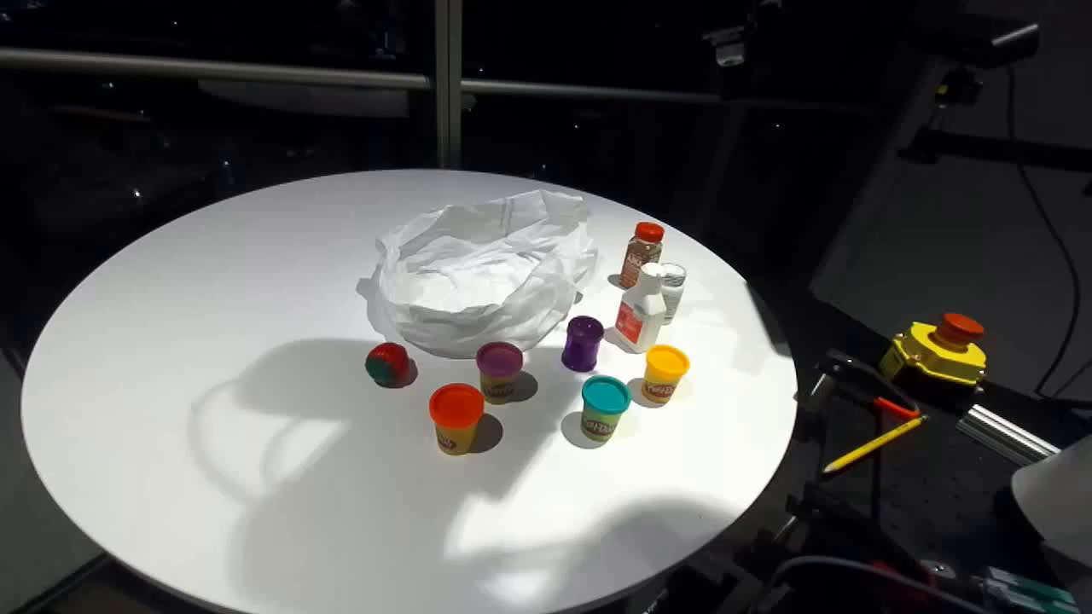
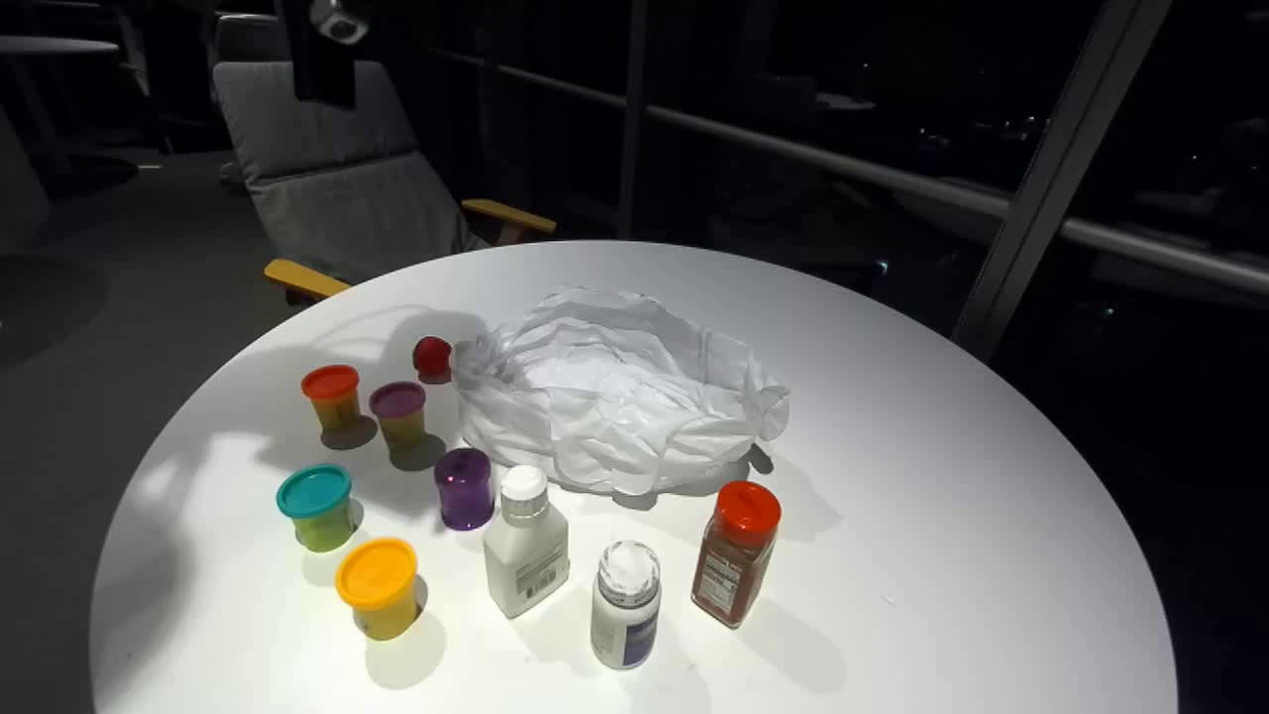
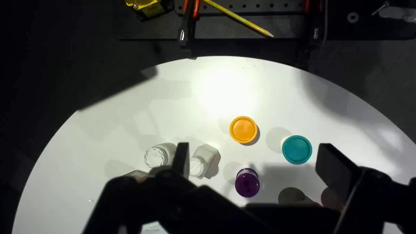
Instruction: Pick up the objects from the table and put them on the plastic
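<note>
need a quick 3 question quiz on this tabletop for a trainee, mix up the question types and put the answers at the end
1. Pick one. The square jar is capped in:
a) white
b) red
c) teal

2. True or false: the teal-lidded cup stands outside the plastic bag.

3. Short answer: in the wrist view, is the end effector open or shut, and is it gripping anything?

Key
1: b
2: true
3: open, gripping nothing
</note>
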You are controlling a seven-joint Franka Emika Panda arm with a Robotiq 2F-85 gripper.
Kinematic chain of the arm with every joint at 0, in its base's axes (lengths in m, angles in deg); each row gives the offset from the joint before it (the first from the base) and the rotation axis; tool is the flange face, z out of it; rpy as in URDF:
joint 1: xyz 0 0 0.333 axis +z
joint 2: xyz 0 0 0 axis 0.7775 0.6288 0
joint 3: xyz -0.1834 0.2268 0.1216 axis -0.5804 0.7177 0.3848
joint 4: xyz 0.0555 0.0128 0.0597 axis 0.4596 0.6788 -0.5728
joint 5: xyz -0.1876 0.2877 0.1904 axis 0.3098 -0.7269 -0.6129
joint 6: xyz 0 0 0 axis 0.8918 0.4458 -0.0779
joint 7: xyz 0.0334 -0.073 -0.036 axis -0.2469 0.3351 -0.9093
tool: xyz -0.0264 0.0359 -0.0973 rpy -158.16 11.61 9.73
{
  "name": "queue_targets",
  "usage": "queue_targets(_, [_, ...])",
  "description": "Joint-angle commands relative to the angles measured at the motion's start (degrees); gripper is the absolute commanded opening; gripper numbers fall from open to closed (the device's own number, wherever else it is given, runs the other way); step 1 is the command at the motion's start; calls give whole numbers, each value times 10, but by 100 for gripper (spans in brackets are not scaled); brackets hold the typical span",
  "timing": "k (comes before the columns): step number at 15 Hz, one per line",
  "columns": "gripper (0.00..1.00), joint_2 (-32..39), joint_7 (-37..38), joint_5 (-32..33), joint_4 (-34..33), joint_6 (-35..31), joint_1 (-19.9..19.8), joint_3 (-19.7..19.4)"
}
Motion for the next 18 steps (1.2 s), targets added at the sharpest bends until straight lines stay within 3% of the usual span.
queue_targets(1, [100,1,2,2,-3,1,14,-13])
queue_targets(11, [100,0,2,2,-5,1,14,-13])
queue_targets(15, [100,24,-16,7,-12,-47,-2,-42])
queue_targets(18, [100,44,-21,15,-5,-125,-20,-78])
